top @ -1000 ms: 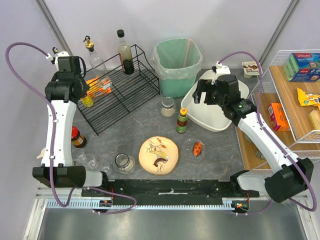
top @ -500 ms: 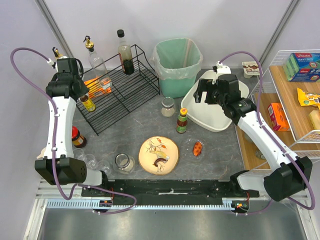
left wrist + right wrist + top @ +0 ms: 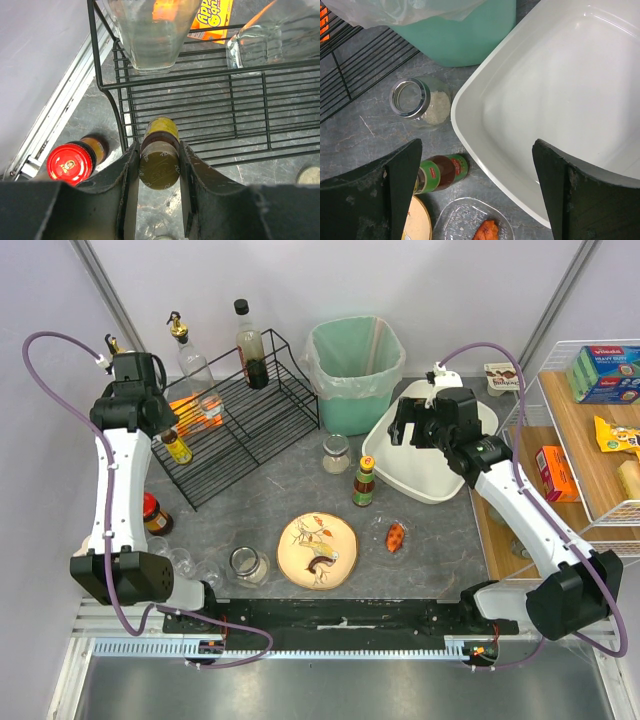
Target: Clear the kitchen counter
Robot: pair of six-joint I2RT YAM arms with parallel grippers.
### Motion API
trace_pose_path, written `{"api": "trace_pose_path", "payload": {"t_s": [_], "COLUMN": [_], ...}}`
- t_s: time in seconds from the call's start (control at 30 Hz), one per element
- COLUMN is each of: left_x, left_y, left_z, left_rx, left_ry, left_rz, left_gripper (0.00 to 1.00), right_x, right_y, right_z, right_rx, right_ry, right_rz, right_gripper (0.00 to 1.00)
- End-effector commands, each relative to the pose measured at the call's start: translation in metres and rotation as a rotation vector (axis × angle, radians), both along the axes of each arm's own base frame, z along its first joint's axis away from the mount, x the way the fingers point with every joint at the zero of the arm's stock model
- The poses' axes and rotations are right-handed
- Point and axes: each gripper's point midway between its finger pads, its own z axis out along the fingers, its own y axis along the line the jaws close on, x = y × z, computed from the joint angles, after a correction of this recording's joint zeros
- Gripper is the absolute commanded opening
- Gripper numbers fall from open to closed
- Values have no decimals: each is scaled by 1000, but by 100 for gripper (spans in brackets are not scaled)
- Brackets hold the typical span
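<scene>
My left gripper (image 3: 168, 432) (image 3: 157, 150) is shut on a small bottle (image 3: 178, 448) (image 3: 159, 165) with a yellow label and olive cap, at the left edge of the black wire rack (image 3: 250, 410) (image 3: 210, 115). Whether the bottle rests on anything does not show. My right gripper (image 3: 405, 427) (image 3: 476, 150) hangs open over the near rim of the white tub (image 3: 435, 460) (image 3: 560, 95), holding nothing. On the dark stone kitchen counter (image 3: 260, 505) stand a green-label sauce bottle (image 3: 363, 483) (image 3: 440, 172), a glass jar (image 3: 336, 452) (image 3: 415, 100), a painted plate (image 3: 318, 550) and a clear dish (image 3: 396, 537) (image 3: 465, 220) with orange food.
A red-capped bottle (image 3: 153, 515) (image 3: 70, 162) stands left of the rack. Small glasses (image 3: 180, 562) and a jar (image 3: 246, 564) sit near the left arm's base. A green bin (image 3: 355, 360) stands at the back. Wooden shelves (image 3: 590, 440) with packets line the right side.
My left arm has sunk slightly and is moving slowly, the bottle still between its fingers. The right arm has not moved.
</scene>
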Motion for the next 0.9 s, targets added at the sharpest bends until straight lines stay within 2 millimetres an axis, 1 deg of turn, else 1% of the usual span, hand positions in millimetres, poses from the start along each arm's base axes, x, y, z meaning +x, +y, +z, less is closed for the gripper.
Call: {"api": "trace_pose_path", "payload": {"t_s": [0.0,0.1,0.33,0.47,0.57,0.63,0.67,0.73,0.8,0.87], "left_x": [2,2,2,5,6,6,6,7,6,6], "left_y": [-3,-4,-2,0,2,2,2,2,2,3], "left_z": [30,28,16,10,7,7,6,5,5,7], "left_rx": [15,16,22,28,33,34,33,37,38,44], "left_ry": [-57,-45,-3,-1,-4,-10,-8,-7,-7,-13], "left_rz": [-59,-70,-68,-59,-55,-55,-55,-54,-52,-53], "left_gripper": [2,2,10,11,15,20,26,35,50,59], "right_x": [5,5,4,4,3,3,3,3,3,3], "right_y": [2,2,4,3,3,3,2,1,1,2], "right_z": [11,9,8,9,12,12,13,12,12,13], "right_rx": [27,30,37,38,39,41,41,42,43,42], "right_ry": [-32,-28,-23,-25,-31,-32,-32,-32,-32,-32], "right_rz": [0,0,4,2,3,2,2,-1,-2,0], "right_gripper": [98,98,98,98,98,98,98,98,98,98]}}
